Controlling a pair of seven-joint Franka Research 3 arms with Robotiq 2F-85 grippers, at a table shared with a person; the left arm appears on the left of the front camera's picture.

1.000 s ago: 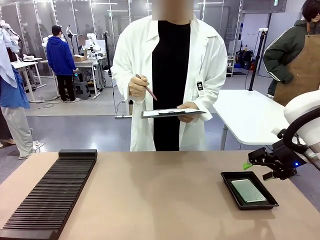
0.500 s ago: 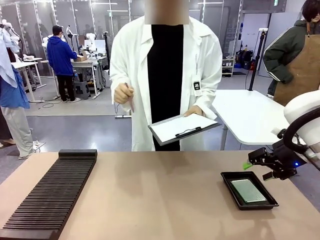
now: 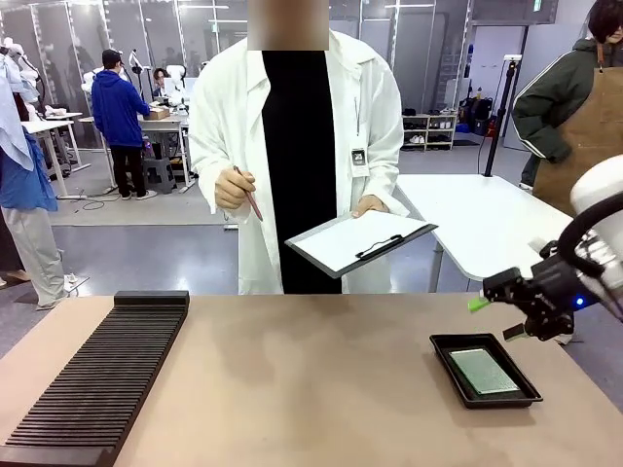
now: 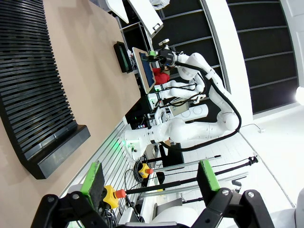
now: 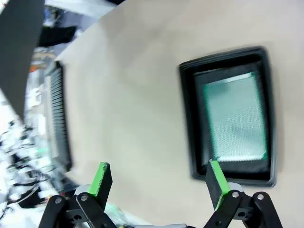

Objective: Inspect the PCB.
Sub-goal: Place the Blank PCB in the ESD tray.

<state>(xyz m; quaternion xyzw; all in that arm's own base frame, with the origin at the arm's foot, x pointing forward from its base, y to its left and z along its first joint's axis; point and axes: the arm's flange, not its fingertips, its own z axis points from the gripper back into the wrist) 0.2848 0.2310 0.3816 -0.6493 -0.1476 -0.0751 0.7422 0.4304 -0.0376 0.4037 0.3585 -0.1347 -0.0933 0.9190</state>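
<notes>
Compared with the earlier picture, the right gripper (image 3: 494, 318) is sitting a little higher and nearer to the middle, above the far edge of the black tray (image 3: 443, 351), and the person is now standing more to the left, with the clipboard (image 3: 358, 240) tilting down toward the table and the pen (image 3: 247, 194) held lower. The tray and the one PCB (image 3: 483, 371) are lying where they were. There is one tray, one PCB, one ridged black rack (image 3: 97, 379) and one clipboard. The PCB is lying flat inside the tray on the table's right side, its long axis running from the near-right toward the far-left. Both grippers are standing wide open, gripping nothing; the left gripper (image 4: 151, 180) is hanging clear of the table.
</notes>
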